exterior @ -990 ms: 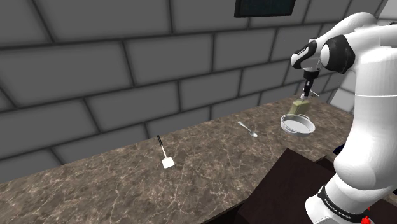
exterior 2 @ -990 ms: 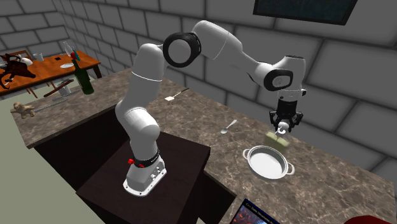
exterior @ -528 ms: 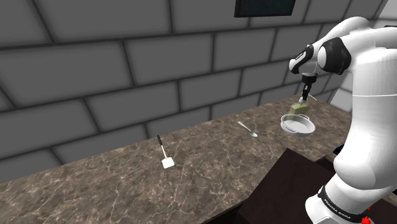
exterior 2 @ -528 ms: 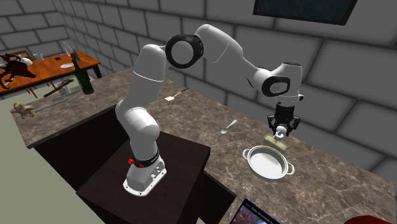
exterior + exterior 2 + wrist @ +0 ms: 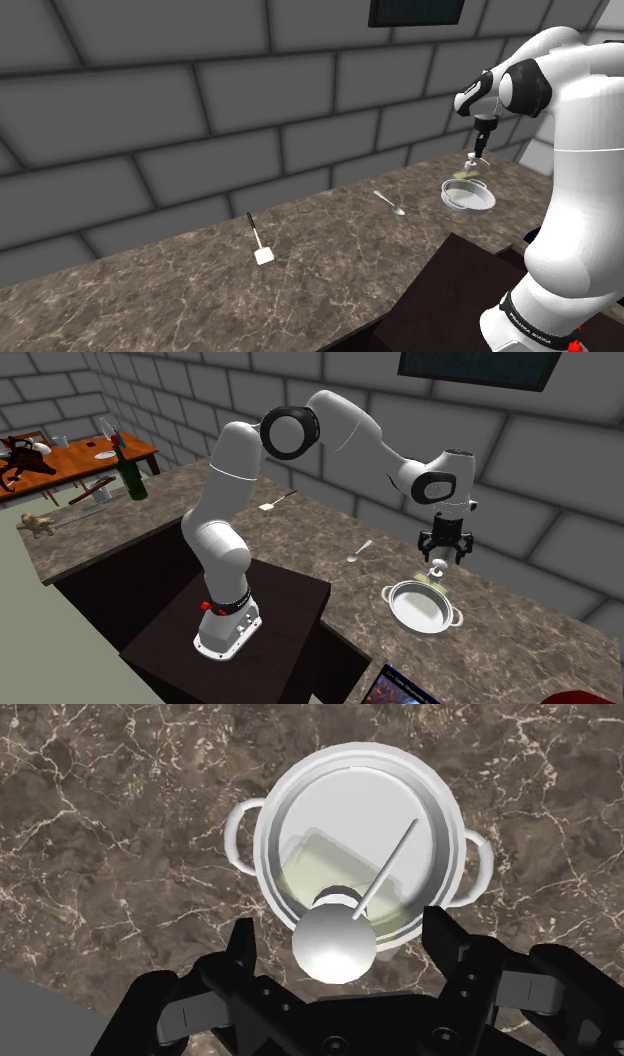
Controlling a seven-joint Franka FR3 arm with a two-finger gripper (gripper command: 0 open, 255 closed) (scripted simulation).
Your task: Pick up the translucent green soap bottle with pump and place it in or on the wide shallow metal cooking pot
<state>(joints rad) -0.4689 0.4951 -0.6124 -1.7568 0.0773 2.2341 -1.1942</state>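
At the shoulder view's left we see a spatula (image 5: 258,238) with a white, flat, square blade and a dark handle. It lies on the worktop (image 5: 180,290), a dark brown slab like marble with pale veins. Further right lies a slim grey spoon (image 5: 390,203). Next comes the wide, shallow pot (image 5: 478,200), which is round, smooth and silvery, with two loop handles. Inside it sits the soap bottle (image 5: 318,864), which has a pale green translucent body with rounded corners, a glossy white ball-like pump head and a thin straight spout. Directly above it, the black fingers (image 5: 442,939) stand wide apart on either side of the pump head, touching and holding nothing. The small lettering on the arm's base ring is too small for us to read.
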